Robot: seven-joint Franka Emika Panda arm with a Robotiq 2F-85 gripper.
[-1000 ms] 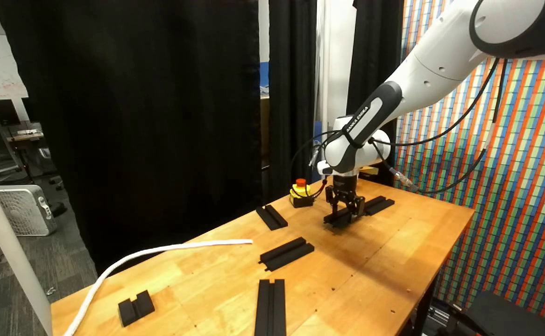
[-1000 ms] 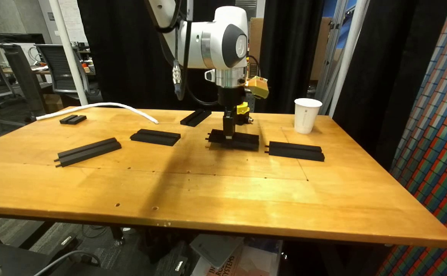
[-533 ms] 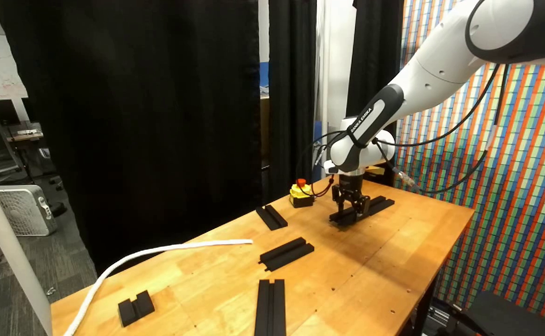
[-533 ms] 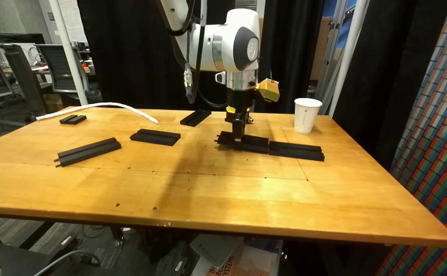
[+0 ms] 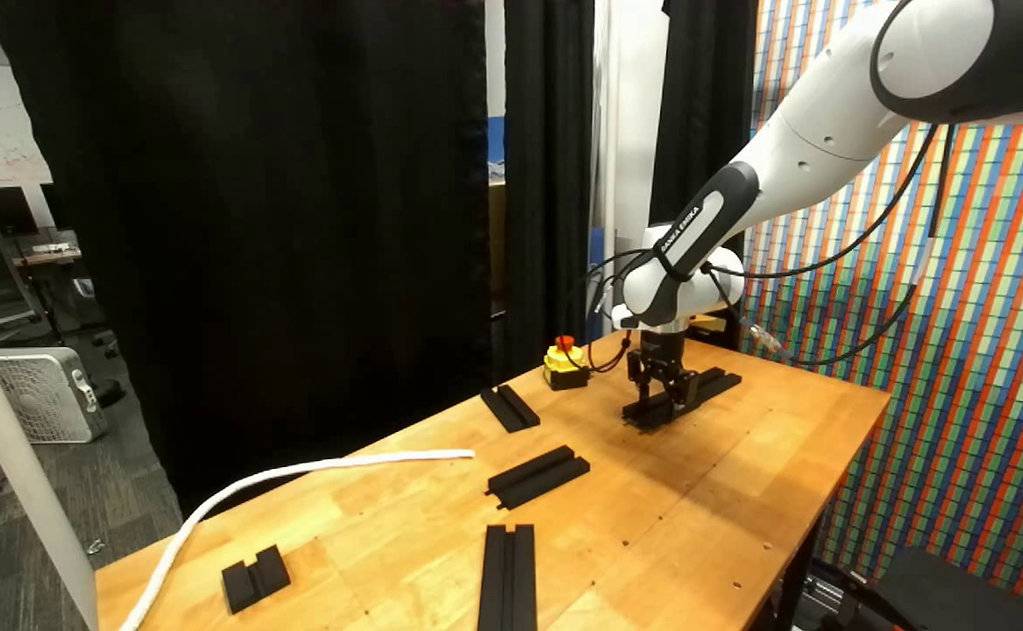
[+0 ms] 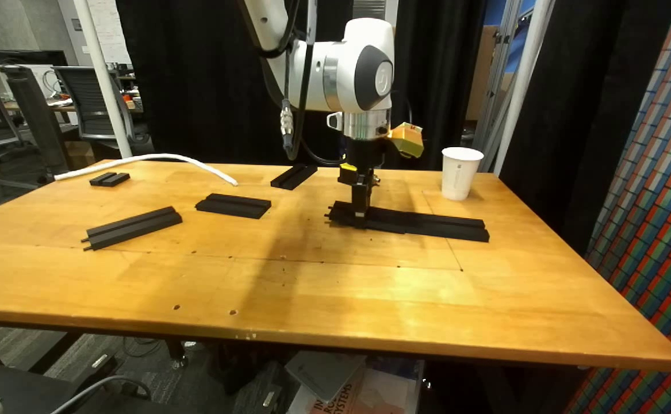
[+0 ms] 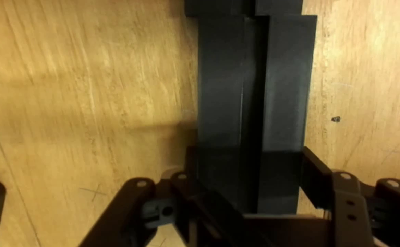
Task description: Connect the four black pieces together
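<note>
The gripper (image 7: 249,154) pinches one black bar snugly from both sides. This held bar (image 7: 220,85) is down by the worktop (image 6: 484,299); I can't tell if it lies fully flat. Its front meets, or almost meets, the end bar (image 6: 447,225), but in the wrist view it sits a little too far right, so the sides make a small step. I can't see into the joint, so I don't know if they are locked.

I think the job is to join these two. Nudge the held bar a bit left in that view, keep it straight and level, then push softly along its length. A hard push might just slide the end bar away.

Well apart lie the middle bar (image 6: 233,206) and slanted bar (image 6: 140,230), not joined yet.
</note>
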